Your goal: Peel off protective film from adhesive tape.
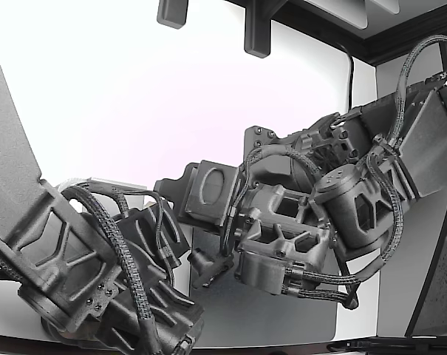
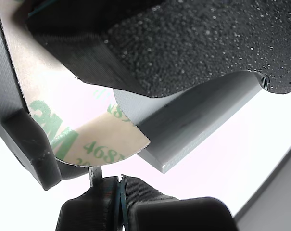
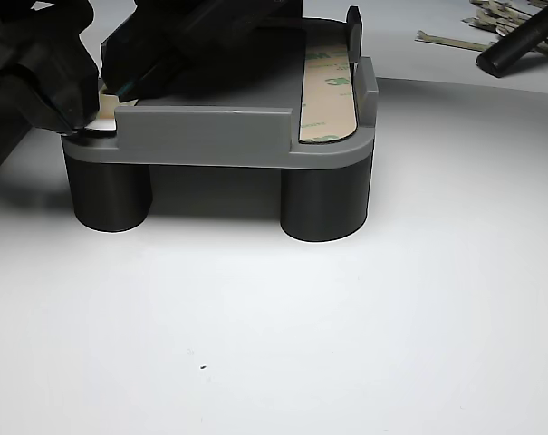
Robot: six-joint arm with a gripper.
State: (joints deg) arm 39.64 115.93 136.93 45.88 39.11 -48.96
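Observation:
In the wrist view the tan protective film (image 2: 99,139) with green print curls up off the grey fixture (image 2: 193,130). My gripper (image 2: 120,192) is shut just below it, with thin teal edges showing in the seam between its black fingers. The other view shows my gripper (image 3: 85,113) at the fixture's near left corner, pinching the tan film end (image 3: 108,106). A second adhesive tape strip (image 3: 328,95), film still on, lies in the fixture's right slot. In the exterior view both dark arms (image 1: 282,222) crowd together and hide the fingertips and the tape.
The grey fixture (image 3: 210,136) stands on two dark cylinders (image 3: 323,204) on a white table. Several peeled films (image 3: 486,18) and a black rod (image 3: 518,41) lie at the back right. A second arm (image 1: 83,266) fills the exterior view's lower left.

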